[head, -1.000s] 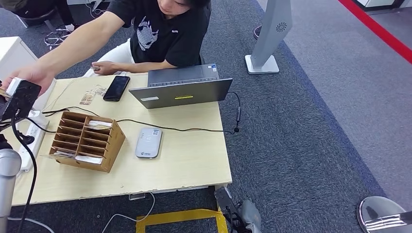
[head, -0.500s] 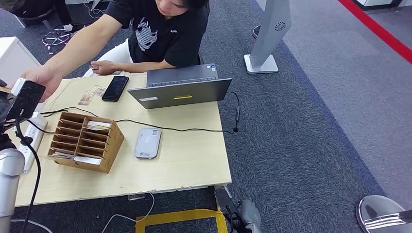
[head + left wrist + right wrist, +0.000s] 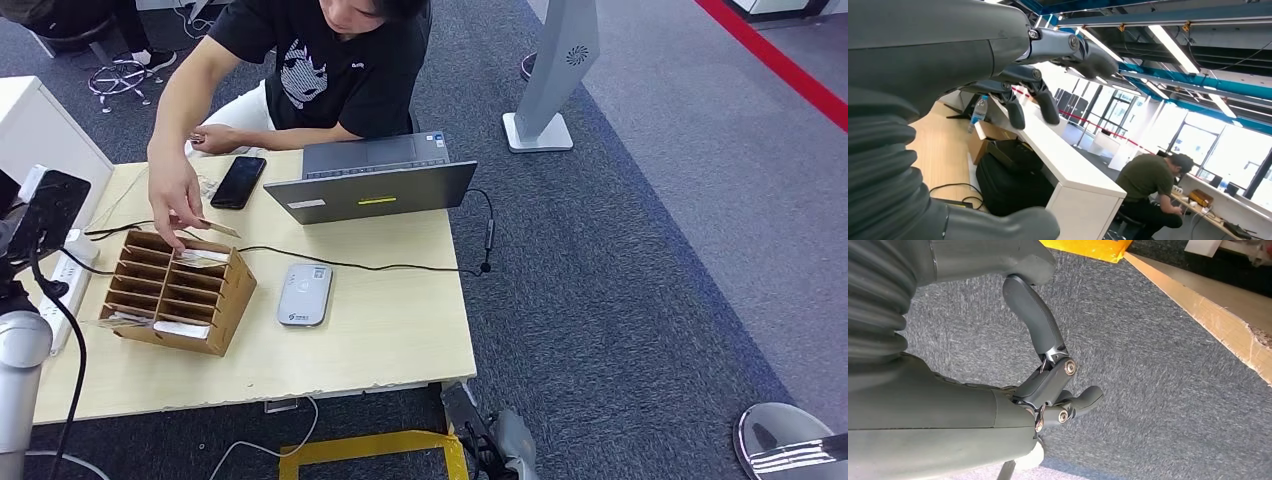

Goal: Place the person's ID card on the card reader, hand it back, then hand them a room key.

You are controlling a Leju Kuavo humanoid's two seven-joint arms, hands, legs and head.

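Grey-carpeted office, wooden bench. Person's hand has pulled back from left hand, now holds card above cardboard organizer, left of card reader. Handover likely done. Left hand empty, fingers apart; right hand open, empty.

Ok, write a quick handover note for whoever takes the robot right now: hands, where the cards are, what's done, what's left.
Left hand: raised, fingers apart, holding nothing.
Right hand: hangs over the carpet, fingers open, holding nothing.
Card reader: on the table beside the wooden organizer, nothing on it.
Person's hand: holds a card just above the organizer's back edge. I cannot tell which card it is.
Done: neither robot hand holds a card, so any handback looks finished.
Left: probably the room key. Check with the person first.
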